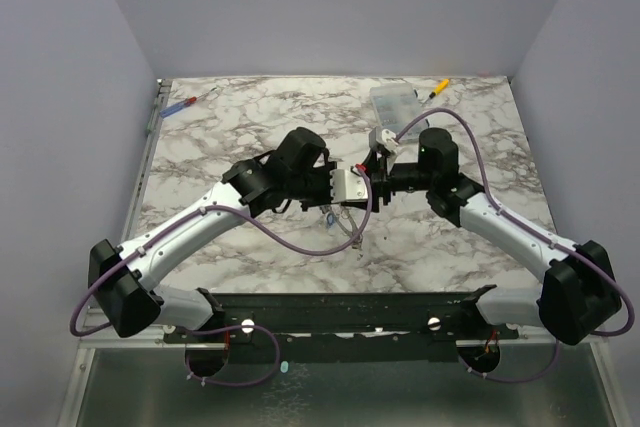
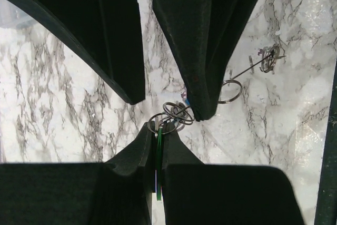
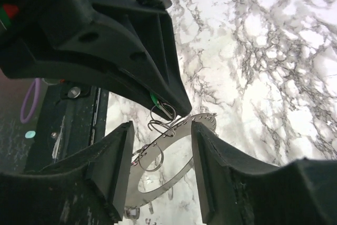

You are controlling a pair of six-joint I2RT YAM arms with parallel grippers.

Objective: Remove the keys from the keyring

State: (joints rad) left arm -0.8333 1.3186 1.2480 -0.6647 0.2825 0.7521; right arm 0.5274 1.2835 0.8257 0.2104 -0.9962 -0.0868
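The keyring (image 3: pixel 174 177), a flat grey perforated metal ring, hangs in the air between my two grippers. Small wire split rings (image 3: pixel 160 119) link it to a green-headed key (image 2: pixel 158 154). My left gripper (image 2: pixel 159 126) is shut on that green key; it is the black tip (image 3: pixel 176 104) at the top of the right wrist view. My right gripper (image 3: pixel 160 162) is open, one finger on each side of the keyring, and nothing is pinched. More small keys (image 2: pixel 269 59) hang at the ring's far end. In the top view both grippers (image 1: pixel 338 190) (image 1: pixel 370 179) meet at the table's middle.
A clear plastic compartment box (image 1: pixel 395 102) and a yellow-handled screwdriver (image 1: pixel 437 88) lie at the back right. A red-and-blue screwdriver (image 1: pixel 187 103) lies at the back left. The marble table (image 1: pixel 250 137) has a metal rail along its left edge.
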